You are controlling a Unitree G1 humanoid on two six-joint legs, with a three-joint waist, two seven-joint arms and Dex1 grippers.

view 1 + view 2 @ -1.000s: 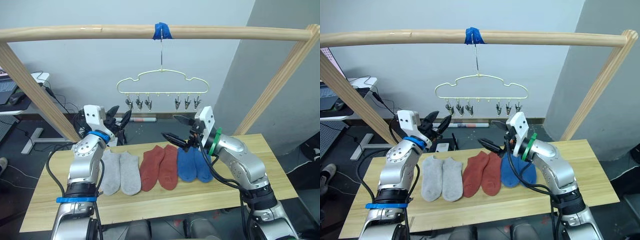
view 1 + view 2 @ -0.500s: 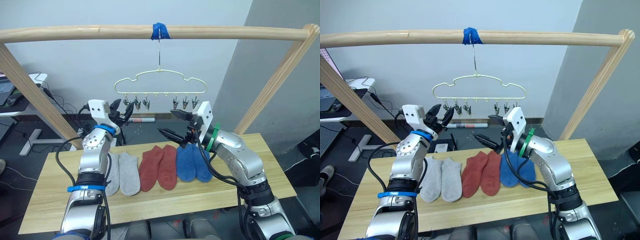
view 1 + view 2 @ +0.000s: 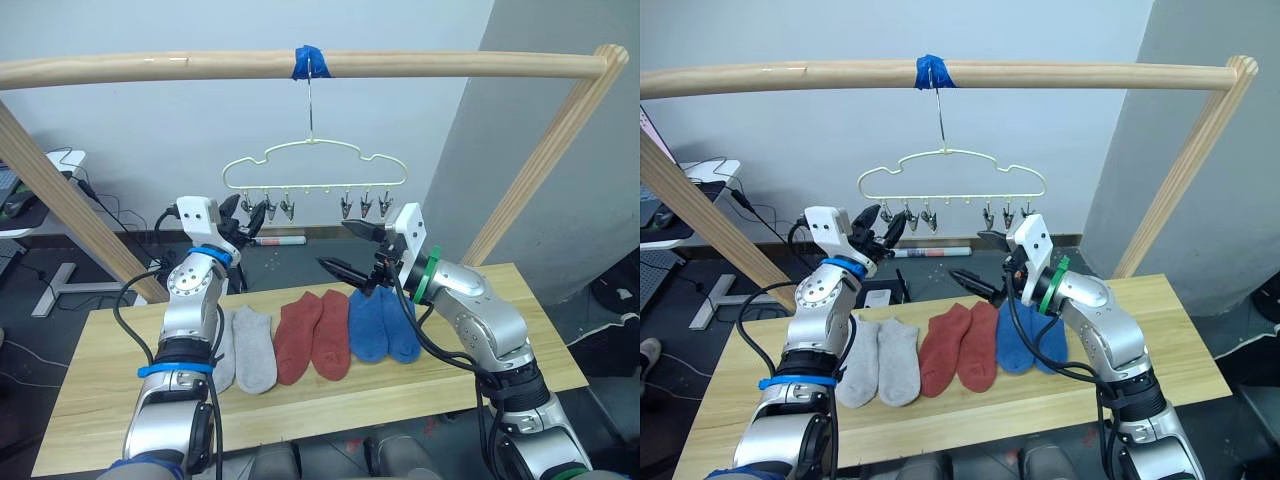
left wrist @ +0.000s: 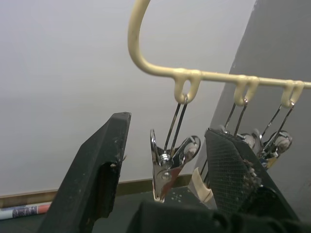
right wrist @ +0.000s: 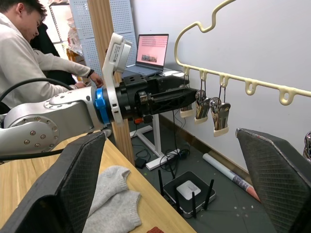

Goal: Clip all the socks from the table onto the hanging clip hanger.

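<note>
The left tool [image 4: 165, 160] gapes empty around the clip hanger's [image 3: 312, 160] leftmost clip [image 4: 171, 170], the right tool [image 3: 352, 250] open and empty nearby, six socks [image 3: 315, 335] lying flat on the table [image 3: 520, 350] beneath the wooden pole frame [image 3: 150, 66].

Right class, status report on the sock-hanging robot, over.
Left pincer open around end clip. Right pincer open, empty. All six socks on table. Nothing obstructing.

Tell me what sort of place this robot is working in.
Probably a robotics lab or office: an open laptop on a desk behind, a black router with antennas and cables on the floor, and a makeshift wooden pole frame.
</note>
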